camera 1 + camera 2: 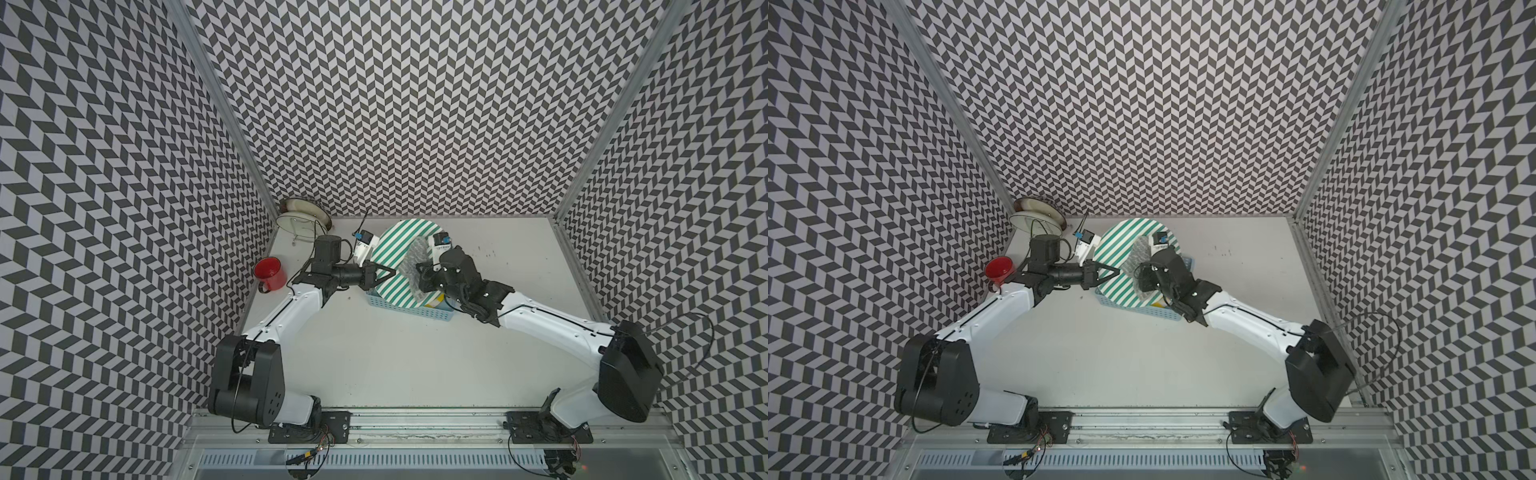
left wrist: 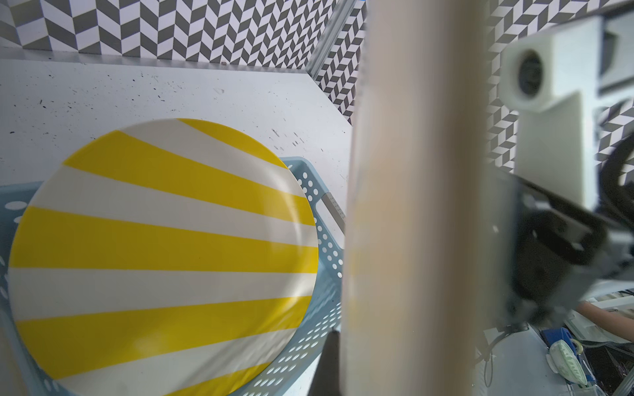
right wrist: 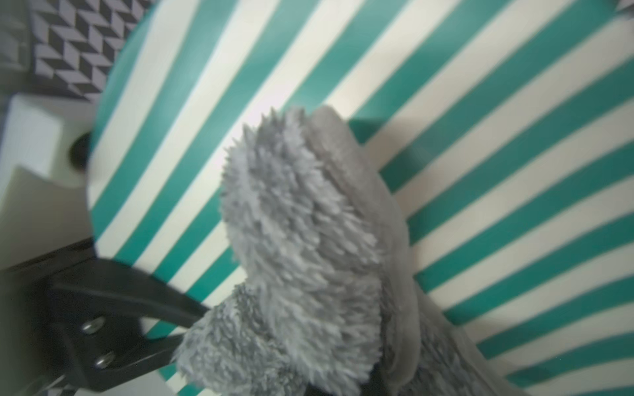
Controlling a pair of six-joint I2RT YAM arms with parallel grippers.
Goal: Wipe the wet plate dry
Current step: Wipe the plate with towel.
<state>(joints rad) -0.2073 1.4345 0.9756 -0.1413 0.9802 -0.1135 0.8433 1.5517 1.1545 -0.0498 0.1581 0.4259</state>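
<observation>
Along the near edge, both arms are bolted to a metal rail point(image 1: 424, 419) and reach away over the pale worktop point(image 1: 395, 365). Past the middle of the worktop sits a light blue perforated basket point(image 1: 436, 316), and a yellow-striped plate point(image 2: 161, 247) lies flat inside it, seen clearly from the left wrist. Above the basket the green-striped plate point(image 1: 395, 245) is held up off the worktop and tilted, its striped face turned toward the right arm; whether its lower edge touches the basket cannot be told. The left fingers point(image 3: 144, 293) are pinched narrow on the plate's left rim, one black finger lying across the striped face in the right wrist view. In the left wrist view the plate's pale underside passes as a blurred band close to the lens. The right fingers point(image 1: 424, 276) are clamped on a fluffy grey cloth point(image 3: 302, 240), which is bunched and pressed against the striped face near its middle, just beside the left fingers' tip. Left of the arms, a red mug point(image 1: 270, 272) stands near the side wall, well apart from the basket. Farther back, in the far left corner, a round metal-rimmed dish point(image 1: 305, 212) rests against the chevron-patterned wall point(image 1: 415, 104).
</observation>
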